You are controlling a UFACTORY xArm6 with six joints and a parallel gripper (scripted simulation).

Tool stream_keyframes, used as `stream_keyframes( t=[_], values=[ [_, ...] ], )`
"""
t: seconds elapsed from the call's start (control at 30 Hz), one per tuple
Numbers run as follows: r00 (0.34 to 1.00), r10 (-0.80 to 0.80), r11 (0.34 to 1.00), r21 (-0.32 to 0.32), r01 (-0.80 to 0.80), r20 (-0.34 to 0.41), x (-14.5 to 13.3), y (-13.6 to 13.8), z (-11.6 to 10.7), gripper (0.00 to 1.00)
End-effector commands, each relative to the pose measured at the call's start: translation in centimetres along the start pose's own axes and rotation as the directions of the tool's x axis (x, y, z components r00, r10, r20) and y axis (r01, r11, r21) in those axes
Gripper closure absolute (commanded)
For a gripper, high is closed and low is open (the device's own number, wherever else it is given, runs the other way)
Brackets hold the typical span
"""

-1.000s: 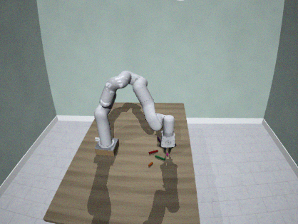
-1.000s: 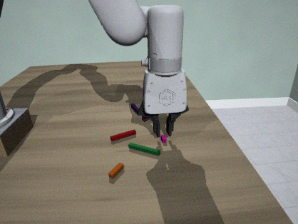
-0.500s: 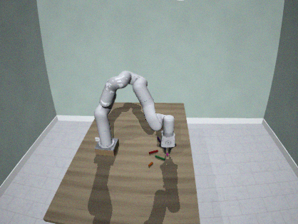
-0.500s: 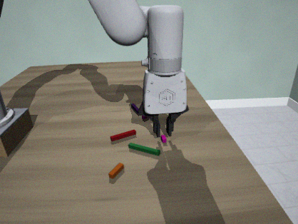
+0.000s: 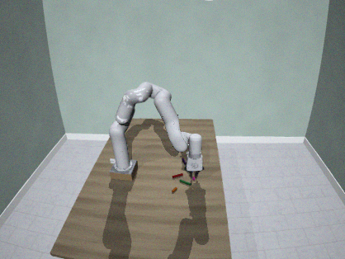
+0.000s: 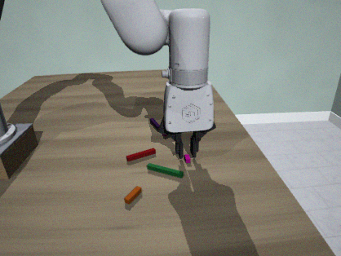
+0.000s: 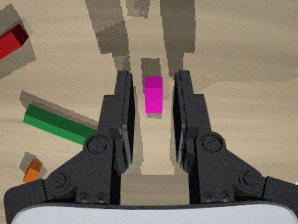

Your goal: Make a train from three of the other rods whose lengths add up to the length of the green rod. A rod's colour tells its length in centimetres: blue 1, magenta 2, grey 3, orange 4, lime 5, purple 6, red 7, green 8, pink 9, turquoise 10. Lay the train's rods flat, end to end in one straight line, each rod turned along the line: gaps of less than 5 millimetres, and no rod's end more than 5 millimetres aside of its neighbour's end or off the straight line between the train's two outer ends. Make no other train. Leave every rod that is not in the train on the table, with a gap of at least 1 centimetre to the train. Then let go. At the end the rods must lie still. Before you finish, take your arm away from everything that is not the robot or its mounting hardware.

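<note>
A short magenta rod [image 7: 153, 94] lies flat on the table between my gripper's fingers, with a small gap on each side. The gripper [image 6: 186, 154] points straight down, partly open and holding nothing, its tips just above the magenta rod [image 6: 187, 158]. The green rod [image 6: 165, 170] lies just left of it, also seen in the wrist view [image 7: 56, 124]. A red rod [image 6: 140, 154] lies further left. An orange rod [image 6: 133, 194] lies nearer the front. A purple rod [image 6: 155, 122] is partly hidden behind the gripper body.
The arm's base [image 5: 123, 170] stands at the table's left side. The table's right edge [image 6: 261, 163] runs close to the right of the gripper. The arm's shadow falls over the wood in front of the rods.
</note>
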State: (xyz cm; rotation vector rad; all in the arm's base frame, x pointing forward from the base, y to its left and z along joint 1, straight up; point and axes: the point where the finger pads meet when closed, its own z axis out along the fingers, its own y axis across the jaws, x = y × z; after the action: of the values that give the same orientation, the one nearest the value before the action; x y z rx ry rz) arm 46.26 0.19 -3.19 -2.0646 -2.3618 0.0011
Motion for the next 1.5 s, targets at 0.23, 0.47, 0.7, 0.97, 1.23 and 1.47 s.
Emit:
stream_keyframes(
  t=[0.23, 0.47, 0.7, 0.97, 1.23, 1.47],
  values=[
    [1.0, 0.0, 1.0, -0.004, 0.0, 0.0, -0.02, 0.16, 0.72, 0.76],
    [1.0, 0.0, 1.0, -0.004, 0.0, 0.0, -0.02, 0.16, 0.8, 0.76],
    [1.0, 0.0, 1.0, -0.004, 0.0, 0.0, -0.02, 0.16, 0.8, 0.76],
    [1.0, 0.0, 1.0, -0.004, 0.0, 0.0, -0.02, 0.16, 0.8, 0.76],
    [1.0, 0.0, 1.0, -0.004, 0.0, 0.0, -0.02, 0.16, 0.8, 0.76],
    [1.0, 0.0, 1.0, -0.004, 0.0, 0.0, -0.02, 0.16, 0.8, 0.76]
  ],
)
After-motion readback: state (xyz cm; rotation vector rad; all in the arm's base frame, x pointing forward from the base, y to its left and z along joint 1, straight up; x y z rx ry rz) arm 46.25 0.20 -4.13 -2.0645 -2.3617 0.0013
